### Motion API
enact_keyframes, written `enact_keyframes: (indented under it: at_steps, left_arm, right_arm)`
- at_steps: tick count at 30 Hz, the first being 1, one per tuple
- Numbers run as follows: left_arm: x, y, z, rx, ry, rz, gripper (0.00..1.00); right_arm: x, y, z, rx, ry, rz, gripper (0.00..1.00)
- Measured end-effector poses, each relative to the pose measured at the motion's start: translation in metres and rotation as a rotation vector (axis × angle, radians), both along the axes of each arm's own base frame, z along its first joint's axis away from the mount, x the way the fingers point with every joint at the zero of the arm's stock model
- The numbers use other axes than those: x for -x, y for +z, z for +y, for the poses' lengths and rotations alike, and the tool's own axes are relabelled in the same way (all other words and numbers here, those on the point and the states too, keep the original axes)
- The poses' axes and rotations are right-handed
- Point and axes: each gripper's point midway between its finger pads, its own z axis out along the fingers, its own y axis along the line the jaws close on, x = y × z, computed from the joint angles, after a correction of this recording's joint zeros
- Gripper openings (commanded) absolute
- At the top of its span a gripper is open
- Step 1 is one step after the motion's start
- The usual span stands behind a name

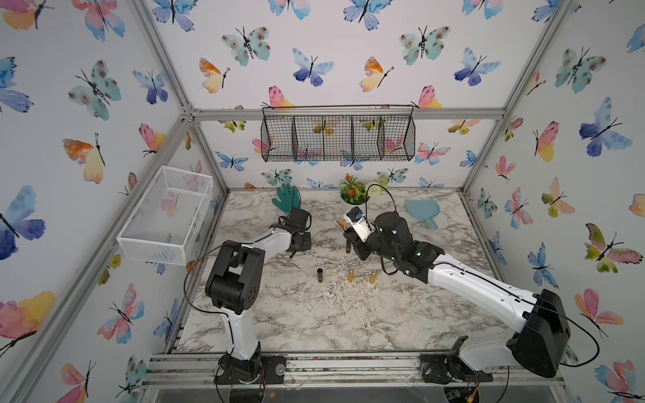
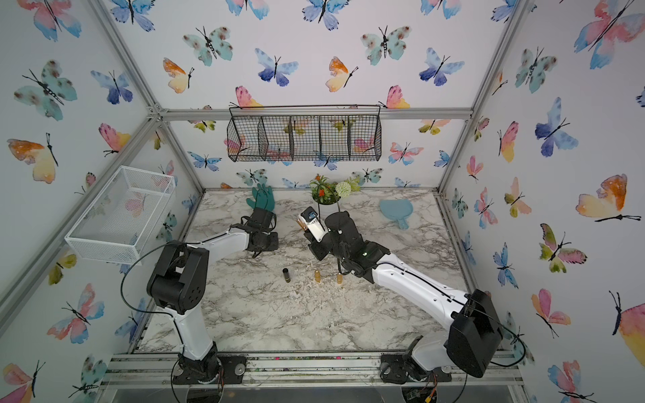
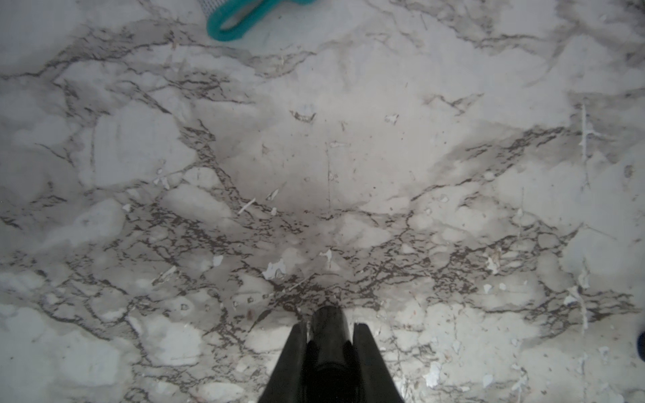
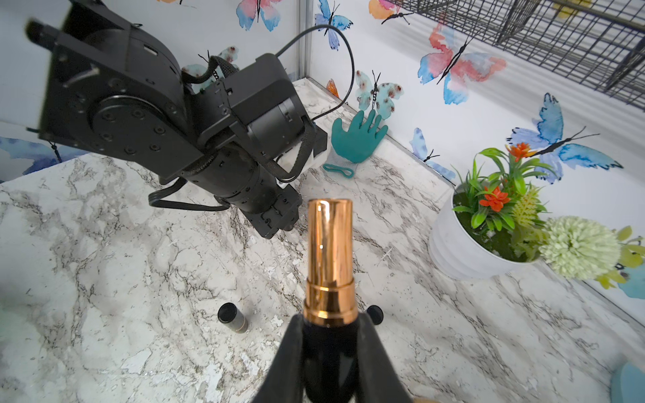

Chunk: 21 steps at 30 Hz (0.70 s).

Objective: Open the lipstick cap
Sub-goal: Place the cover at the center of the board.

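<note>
Lipstick (image 4: pixel 330 251), gold tube bared, sits clamped in the right gripper (image 4: pixel 331 319), while the left gripper (image 3: pixel 330 326) lets go of a black cap (image 3: pixel 328 345).

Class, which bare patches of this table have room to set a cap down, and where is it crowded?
Widest: the table's front, from its near edge to the row of black tube and gold pieces. Smaller: between the blue paddle and the right arm. Crowded back middle: glove, plant pot, left pincer, right pincer.
</note>
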Motion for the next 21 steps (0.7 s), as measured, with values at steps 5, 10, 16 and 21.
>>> enact_keyframes:
  at_steps: [5, 10, 16, 21]
  left_arm:
    - [0.0011, -0.0016, -0.0014, -0.006, -0.005, 0.0, 0.34]
    - [0.0029, -0.0034, -0.0015, -0.011, -0.007, 0.003, 0.46]
    - [0.0046, -0.005, -0.0023, -0.014, -0.01, 0.006, 0.56]
    - [0.0051, -0.0054, -0.0023, -0.014, -0.011, 0.008, 0.65]
  right_arm:
    - [-0.0004, -0.0002, -0.0004, 0.001, -0.003, 0.0, 0.02]
    - [0.0003, -0.0043, -0.0013, 0.007, -0.004, 0.005, 0.02]
    - [0.0005, -0.0078, -0.0023, 0.014, -0.006, 0.009, 0.02]
    - [0.0004, -0.0077, -0.0023, 0.013, -0.007, 0.009, 0.02]
